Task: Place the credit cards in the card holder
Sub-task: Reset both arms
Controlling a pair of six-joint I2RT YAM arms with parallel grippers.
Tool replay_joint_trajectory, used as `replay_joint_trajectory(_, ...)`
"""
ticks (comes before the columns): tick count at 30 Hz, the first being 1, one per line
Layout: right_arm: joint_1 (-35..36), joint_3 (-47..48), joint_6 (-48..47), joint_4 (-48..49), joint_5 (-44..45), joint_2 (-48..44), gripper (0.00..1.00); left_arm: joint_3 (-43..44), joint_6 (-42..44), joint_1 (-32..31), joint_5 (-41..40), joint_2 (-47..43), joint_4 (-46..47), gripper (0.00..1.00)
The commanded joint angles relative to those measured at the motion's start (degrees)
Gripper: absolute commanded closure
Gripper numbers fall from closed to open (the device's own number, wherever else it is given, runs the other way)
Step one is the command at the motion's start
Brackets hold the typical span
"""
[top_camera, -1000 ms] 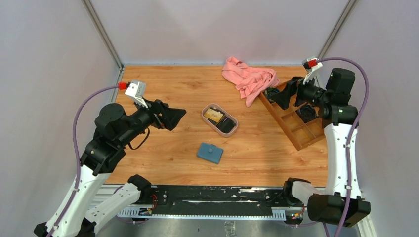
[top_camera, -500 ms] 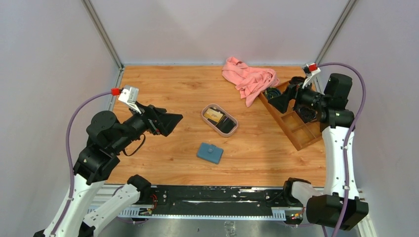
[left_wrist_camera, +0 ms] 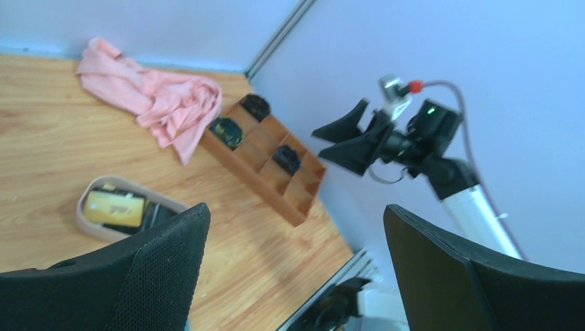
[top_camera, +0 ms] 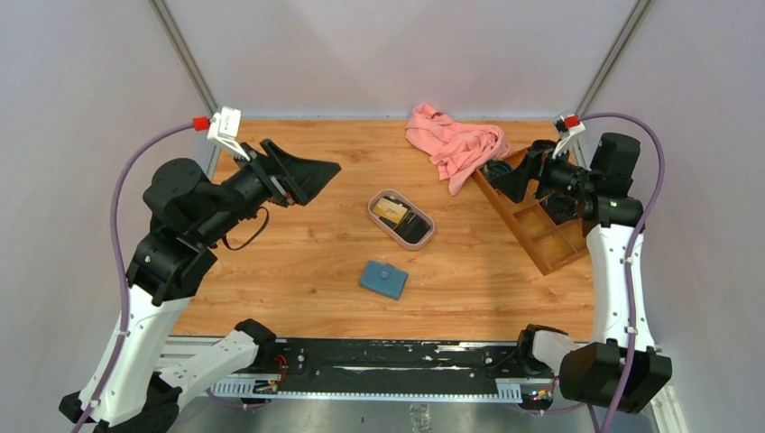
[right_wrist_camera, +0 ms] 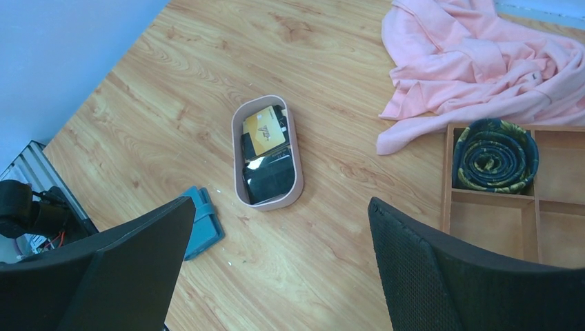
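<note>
The teal-blue card holder (top_camera: 383, 280) lies closed on the table, near the front middle. It also shows in the right wrist view (right_wrist_camera: 201, 227), partly behind a finger. The credit cards lie in the oval pinkish tray (top_camera: 376, 203): a gold card (top_camera: 390, 211) and black cards (top_camera: 415, 229). The right wrist view shows them too, gold (right_wrist_camera: 263, 129) and black (right_wrist_camera: 270, 181). My left gripper (top_camera: 323, 180) is open and empty, raised at the left, well away from the tray. My right gripper (top_camera: 498, 179) is open and empty, high over the wooden box.
A pink cloth (top_camera: 456, 144) lies crumpled at the back. A brown compartmented wooden box (top_camera: 541, 230) sits at the right, holding dark rolled items (right_wrist_camera: 494, 155). The left wrist view shows the tray (left_wrist_camera: 81, 215), the box (left_wrist_camera: 276, 172) and the right arm (left_wrist_camera: 421, 134).
My left arm has risen and swung its open gripper up and toward the back. My right gripper has shifted only slightly. The wallet, tray and cards have not moved.
</note>
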Motion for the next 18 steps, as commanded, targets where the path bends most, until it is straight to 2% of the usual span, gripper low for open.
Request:
replay_joint_trajectory(1, -1.08, -0.97, -0.08, 1.0, 1.15, 1.11, 0.0, 7.41, -6.96, 0.36, 0.51, 3.35, 1.18, 0.0)
replay_joint_trajectory(5, -1.13, -1.32, -0.47, 1.23, 1.17, 2.22, 0.0, 9.22, -9.89, 0.36, -0.2, 4.0, 3.01, 0.0)
replay_joint_trajectory(18, -1.71, -1.93, -0.9, 1.86, 2.62, 4.58, 0.0, 10.61, -10.97, 0.36, -0.35, 2.18, 5.75, 0.0)
